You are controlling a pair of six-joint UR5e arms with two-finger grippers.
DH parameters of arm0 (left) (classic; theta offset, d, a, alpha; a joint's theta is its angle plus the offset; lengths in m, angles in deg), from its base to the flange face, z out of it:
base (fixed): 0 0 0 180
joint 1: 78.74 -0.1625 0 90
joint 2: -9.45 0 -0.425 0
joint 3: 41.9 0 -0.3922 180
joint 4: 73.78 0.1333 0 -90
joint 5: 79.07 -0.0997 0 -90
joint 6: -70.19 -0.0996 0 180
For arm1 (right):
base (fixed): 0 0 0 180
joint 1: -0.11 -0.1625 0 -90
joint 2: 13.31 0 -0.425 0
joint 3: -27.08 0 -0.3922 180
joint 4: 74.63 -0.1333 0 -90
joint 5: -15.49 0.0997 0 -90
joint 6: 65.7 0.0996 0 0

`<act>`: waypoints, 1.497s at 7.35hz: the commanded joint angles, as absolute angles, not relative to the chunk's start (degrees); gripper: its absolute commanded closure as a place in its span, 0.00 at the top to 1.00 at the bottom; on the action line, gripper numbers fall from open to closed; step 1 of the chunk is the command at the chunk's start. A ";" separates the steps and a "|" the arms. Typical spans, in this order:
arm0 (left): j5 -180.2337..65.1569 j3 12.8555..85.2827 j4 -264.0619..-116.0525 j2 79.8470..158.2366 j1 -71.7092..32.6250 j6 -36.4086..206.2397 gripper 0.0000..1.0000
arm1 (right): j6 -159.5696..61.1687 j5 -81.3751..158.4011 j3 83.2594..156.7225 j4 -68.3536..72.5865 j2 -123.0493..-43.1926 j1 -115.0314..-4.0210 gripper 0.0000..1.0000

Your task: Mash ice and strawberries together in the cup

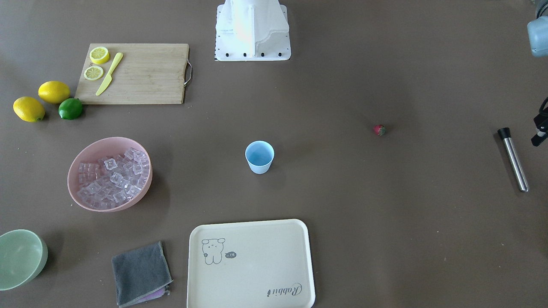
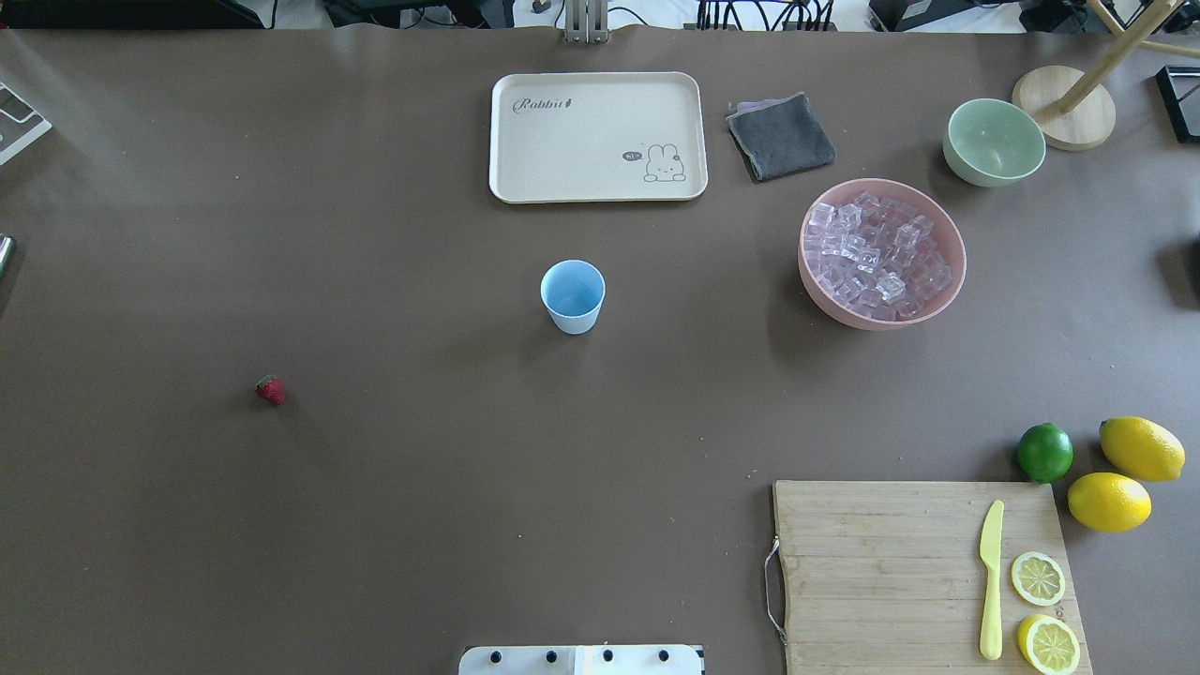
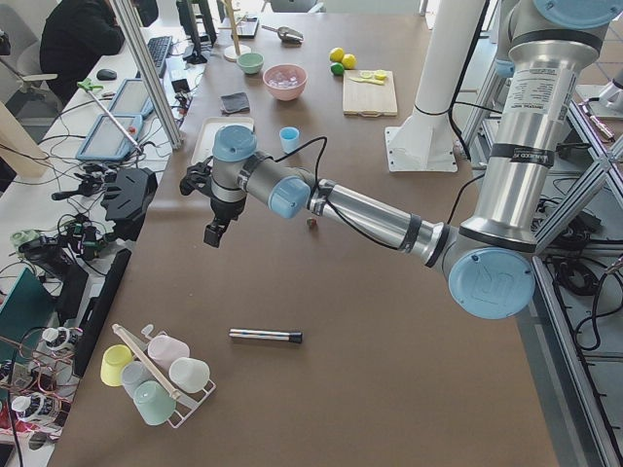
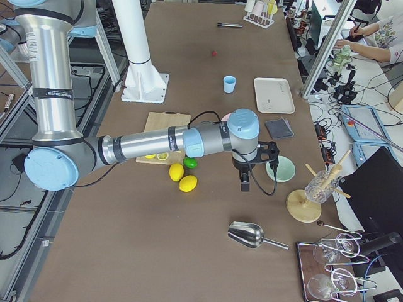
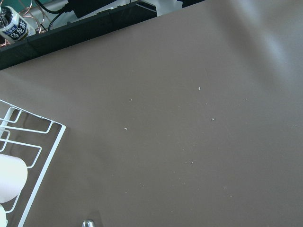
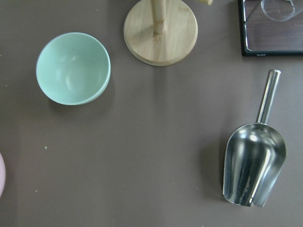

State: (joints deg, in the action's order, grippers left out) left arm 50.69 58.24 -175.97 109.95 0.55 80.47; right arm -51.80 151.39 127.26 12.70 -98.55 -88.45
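The light blue cup (image 1: 259, 156) stands upright and empty mid-table; it also shows in the overhead view (image 2: 573, 295). The strawberry (image 1: 379, 130) lies alone on the table, also seen from overhead (image 2: 271, 390). The ice (image 1: 112, 179) fills the pink bowl (image 2: 881, 321). My left gripper (image 3: 211, 235) hangs above the table's left end, apart from everything; it is open. My right gripper (image 4: 244, 184) hangs near the green bowl (image 4: 280, 168); it is open too. Neither wrist view shows fingers.
A steel muddler (image 1: 513, 159) lies near the left gripper. A steel scoop (image 6: 253, 165) and a wooden stand (image 6: 160, 33) lie under the right wrist. A cream tray (image 1: 252, 295), a grey cloth (image 1: 140, 272), a cutting board (image 1: 145, 75) with knife and lemon halves, lemons and a lime (image 1: 70, 108) are around.
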 commanded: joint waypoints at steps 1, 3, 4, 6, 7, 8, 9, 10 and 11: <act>50.57 59.35 -176.08 109.99 -0.16 81.35 0.98 | -45.50 151.90 128.07 12.73 -90.87 -82.90 0.99; 50.57 58.56 -176.08 110.35 -0.34 80.74 0.98 | -38.21 150.25 128.94 12.56 -82.87 -73.08 0.98; 50.39 57.86 -175.91 111.13 -0.43 80.91 0.98 | -37.41 145.18 130.17 12.64 -80.05 -66.23 0.98; 50.83 57.06 -175.91 111.40 -0.95 81.52 0.98 | -29.69 137.69 130.18 12.38 -76.78 -56.62 0.98; 51.18 57.33 -175.91 111.23 -1.13 83.35 0.98 | -29.58 137.31 130.01 12.38 -77.81 -55.45 0.98; 51.18 57.42 -176.17 111.14 -2.96 89.29 0.98 | -29.32 135.13 129.13 12.38 -78.87 -53.79 0.94; 51.10 57.07 -177.74 111.05 -4.89 90.39 0.98 | -30.62 135.20 128.43 12.73 -79.49 -54.03 0.93; 50.92 54.02 -183.76 108.70 -5.43 89.79 0.98 | -32.63 134.50 125.64 11.86 -79.49 -53.77 0.93; 51.01 48.85 -191.47 108.68 -5.52 90.65 0.98 | -32.83 135.10 125.52 12.03 -79.32 -53.95 0.93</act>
State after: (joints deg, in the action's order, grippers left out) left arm 51.01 53.93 -183.28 109.49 -4.95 89.79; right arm -31.86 134.97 126.68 12.15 -79.33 -53.97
